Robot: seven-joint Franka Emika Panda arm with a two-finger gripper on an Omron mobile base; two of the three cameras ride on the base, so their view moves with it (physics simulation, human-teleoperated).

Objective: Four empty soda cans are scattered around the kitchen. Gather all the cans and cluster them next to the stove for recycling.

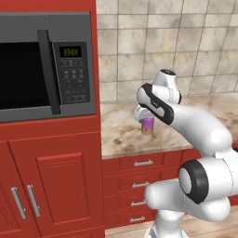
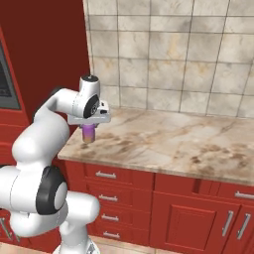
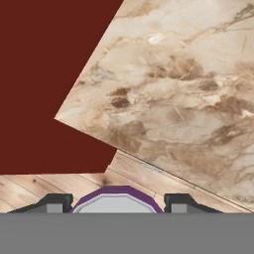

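Observation:
A purple soda can (image 1: 148,126) with a silvery top hangs under my hand, over the wooden floor, in front of the left end of the beige marbled countertop (image 1: 121,135). My gripper (image 1: 147,119) points straight down and is shut on it. From the right base the same soda can (image 2: 89,135) sits below the gripper (image 2: 89,126), close to the counter's front left corner. In the hand view the can's top (image 3: 116,201) lies between my two fingertips (image 3: 57,202), one on each side. The can does not touch the counter. The stove is out of view.
A tall red cabinet (image 1: 56,176) with a built-in microwave (image 1: 46,65) stands just left of the counter. The countertop (image 2: 188,144) runs on to the right below the tan tiled wall (image 2: 173,54). Red drawers (image 1: 139,181) and wooden floor (image 3: 59,186) lie below.

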